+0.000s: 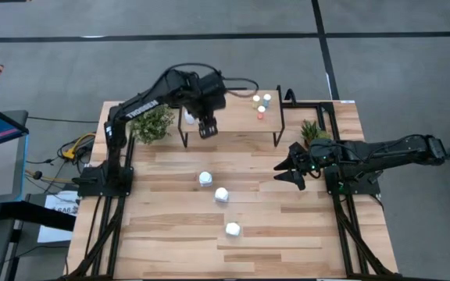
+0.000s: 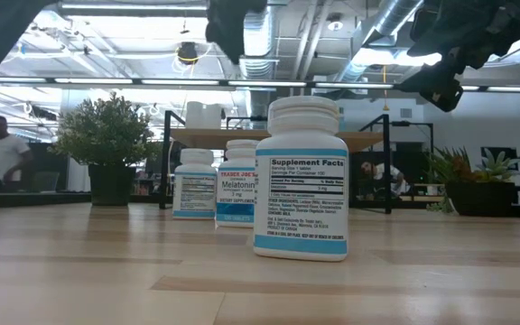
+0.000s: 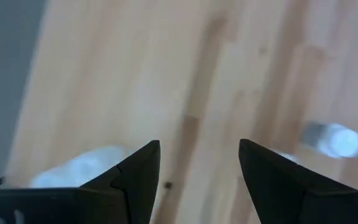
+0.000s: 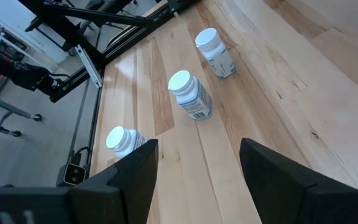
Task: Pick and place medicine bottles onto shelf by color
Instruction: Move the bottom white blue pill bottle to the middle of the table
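Note:
Three chunky white medicine bottles (image 1: 205,179) (image 1: 221,194) (image 1: 232,229) stand upright in a slanting row on the table's middle; they also show in the right wrist view (image 4: 190,93). The shelf (image 1: 233,129) stands at the far middle. It bears three tiny bottles (image 1: 261,104) at its right end and a pale bottle (image 1: 188,117) at its left end. My left gripper (image 1: 207,129) hangs open above the shelf's front left, its fingers pointing down with nothing between them (image 3: 199,146). My right gripper (image 1: 291,168) waits open at the right (image 4: 197,143).
Two potted plants stand at the back, one (image 1: 152,123) left of the shelf and one (image 1: 312,131) right of it. Bare planks lie near the front edge (image 1: 233,257). People show in the room beyond the table (image 2: 3,149).

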Tool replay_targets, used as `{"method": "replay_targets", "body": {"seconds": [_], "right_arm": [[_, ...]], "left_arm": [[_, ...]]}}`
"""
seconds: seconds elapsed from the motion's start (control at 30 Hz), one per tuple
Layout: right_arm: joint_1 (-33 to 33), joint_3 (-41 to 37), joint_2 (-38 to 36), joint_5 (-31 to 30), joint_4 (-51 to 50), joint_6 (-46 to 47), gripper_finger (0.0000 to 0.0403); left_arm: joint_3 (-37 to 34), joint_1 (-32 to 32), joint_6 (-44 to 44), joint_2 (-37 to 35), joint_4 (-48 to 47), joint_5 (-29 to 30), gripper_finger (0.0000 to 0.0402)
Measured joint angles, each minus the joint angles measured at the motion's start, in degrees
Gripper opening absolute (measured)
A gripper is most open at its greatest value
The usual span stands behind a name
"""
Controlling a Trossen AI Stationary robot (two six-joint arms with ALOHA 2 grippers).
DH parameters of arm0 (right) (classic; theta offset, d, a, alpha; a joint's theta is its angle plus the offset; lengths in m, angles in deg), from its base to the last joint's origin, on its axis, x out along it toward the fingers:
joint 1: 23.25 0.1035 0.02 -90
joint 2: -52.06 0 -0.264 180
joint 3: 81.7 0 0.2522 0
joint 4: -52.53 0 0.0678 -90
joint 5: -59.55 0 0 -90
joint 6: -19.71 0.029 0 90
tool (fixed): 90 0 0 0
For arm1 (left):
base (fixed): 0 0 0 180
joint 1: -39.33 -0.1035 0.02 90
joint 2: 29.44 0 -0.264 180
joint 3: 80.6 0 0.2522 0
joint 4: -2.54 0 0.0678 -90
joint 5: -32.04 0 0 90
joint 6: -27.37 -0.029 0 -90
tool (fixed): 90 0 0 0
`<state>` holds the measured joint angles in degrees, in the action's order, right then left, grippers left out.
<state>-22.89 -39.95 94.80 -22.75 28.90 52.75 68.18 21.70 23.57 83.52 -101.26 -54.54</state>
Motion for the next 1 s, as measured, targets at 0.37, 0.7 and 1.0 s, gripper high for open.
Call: {"method": "replay_targets", "body": {"seconds": [0.37, 0.7, 1.0], "right_arm": [[0.0, 0.0, 0.0, 0.0, 0.0, 0.04, 0.0249], [0.0, 0.0, -0.02, -0.02, -1.0, 0.0, 0.0249], [0.02, 0.0, 0.0, -0.02, -1.9, 0.0, 0.0249]], "left_arm": [[-2.95, 14.1, -0.4, -0.58, -0.09, -2.08, 0.0206], [-11.32, 25.03, 2.51, -0.87, 0.0, -4.87, 0.0206], [-19.42, 32.04, 8.29, -1.09, 6.4, -6.36, 0.0206]]}}
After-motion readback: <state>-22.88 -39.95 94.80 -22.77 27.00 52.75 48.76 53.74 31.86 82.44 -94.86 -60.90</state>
